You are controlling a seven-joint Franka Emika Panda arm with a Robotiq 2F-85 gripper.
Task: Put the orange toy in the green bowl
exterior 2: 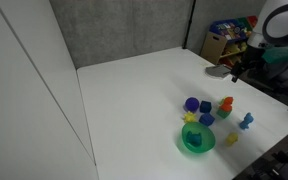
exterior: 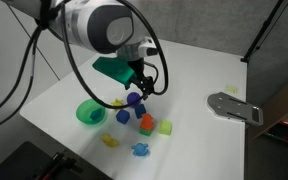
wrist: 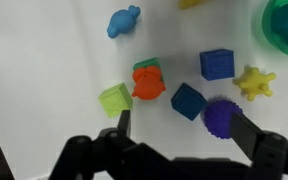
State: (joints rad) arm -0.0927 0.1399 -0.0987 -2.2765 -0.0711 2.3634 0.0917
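Note:
The orange toy [wrist: 148, 82] lies on a green cube on the white table among other small toys, beside a light-green cube [wrist: 114, 99]. It also shows in both exterior views [exterior: 147, 122] [exterior 2: 225, 104]. The green bowl [exterior: 89, 113] [exterior 2: 196, 140] stands beside the toy cluster and is cut off at the top right corner of the wrist view [wrist: 287, 25]. My gripper [wrist: 184, 128] is open and empty, hovering above the toys. The orange toy sits just beyond its fingertips, nearer the left finger. In an exterior view the gripper [exterior: 139, 85] hangs over the cluster.
Around the orange toy lie a purple ball [wrist: 222, 117], two blue cubes [wrist: 188, 101] [wrist: 216, 64], a yellow spiky toy [wrist: 254, 82] and a blue toy [wrist: 124, 20]. A grey metal piece [exterior: 234, 106] lies further along the table. A grey wall backs the table.

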